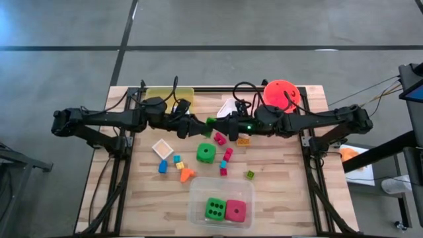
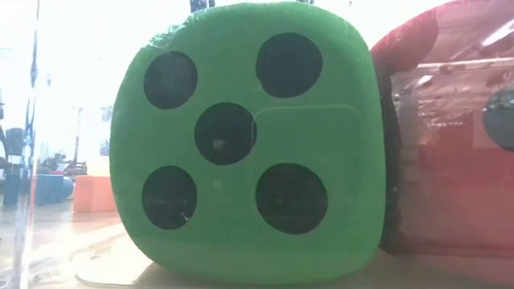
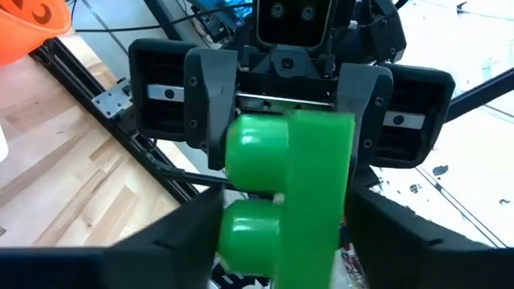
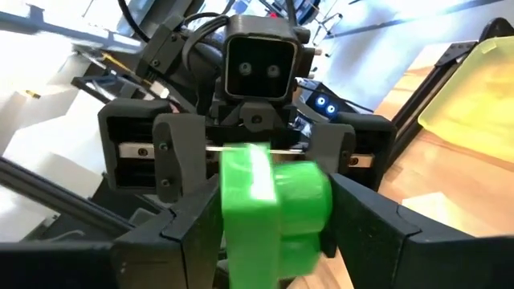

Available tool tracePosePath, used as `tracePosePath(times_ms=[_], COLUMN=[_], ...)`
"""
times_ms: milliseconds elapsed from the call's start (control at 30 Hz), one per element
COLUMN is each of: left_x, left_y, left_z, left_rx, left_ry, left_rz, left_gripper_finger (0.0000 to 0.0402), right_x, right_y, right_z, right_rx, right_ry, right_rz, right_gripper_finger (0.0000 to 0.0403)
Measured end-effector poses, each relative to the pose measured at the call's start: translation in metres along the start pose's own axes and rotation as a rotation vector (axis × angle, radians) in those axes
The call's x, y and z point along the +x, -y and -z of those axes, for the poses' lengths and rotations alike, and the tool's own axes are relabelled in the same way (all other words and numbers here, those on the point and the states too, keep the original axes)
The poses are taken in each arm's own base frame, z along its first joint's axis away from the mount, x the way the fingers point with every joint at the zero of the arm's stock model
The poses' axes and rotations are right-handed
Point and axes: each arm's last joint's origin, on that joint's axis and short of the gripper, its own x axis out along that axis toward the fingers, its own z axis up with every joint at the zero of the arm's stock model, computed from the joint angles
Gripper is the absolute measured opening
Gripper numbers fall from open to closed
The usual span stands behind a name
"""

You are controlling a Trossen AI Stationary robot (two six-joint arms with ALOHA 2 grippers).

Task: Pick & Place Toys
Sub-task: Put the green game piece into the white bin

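Above the middle of the table (image 1: 277, 198), nearer its far edge, your left gripper (image 1: 198, 127) and right gripper (image 1: 221, 125) meet face to face. Only the right one looks clenched on a green block (image 1: 210, 121), held up between them. Below it, in the table's middle, you can see a green die (image 1: 205, 153) with small blocks around it. By the near edge, a clear tub (image 1: 198, 193) holds another green die (image 1: 213, 209) and a pink die (image 1: 235, 210).

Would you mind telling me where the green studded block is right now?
In the high view, the green studded block hangs mid-table between the left pincer and right pincer, above the green die.
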Motion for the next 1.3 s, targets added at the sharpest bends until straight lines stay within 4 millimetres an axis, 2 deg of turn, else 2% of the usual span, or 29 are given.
tracePosePath(times_ms=[200,400,767,933,1300], left_x=[0.000,0.000,0.000,0.000,0.001], left_y=[0.000,0.000,0.000,0.001,0.002], left_z=[0.000,0.000,0.001,0.003,0.006], left_rx=[0.002,0.002,-0.059,-0.144,-0.186], left_ry=[0.000,-0.002,-0.005,-0.015,-0.040], left_rz=[0.000,0.001,0.000,-0.001,-0.001], left_gripper_finger=[0.0320,0.0350,0.0353,0.0354,0.0354], right_x=[0.000,0.000,-0.003,-0.010,-0.022], right_y=[-0.002,-0.002,-0.005,-0.010,-0.011], right_z=[-0.001,-0.001,-0.003,-0.007,-0.020], right_rx=[-0.017,-0.031,-0.036,-0.077,-0.115], right_ry=[-0.003,-0.006,-0.024,-0.023,-0.016], right_rz=[-0.011,-0.013,-0.039,-0.064,-0.030], right_gripper_finger=[0.0202,0.0203,0.0203,0.0203,0.0203])
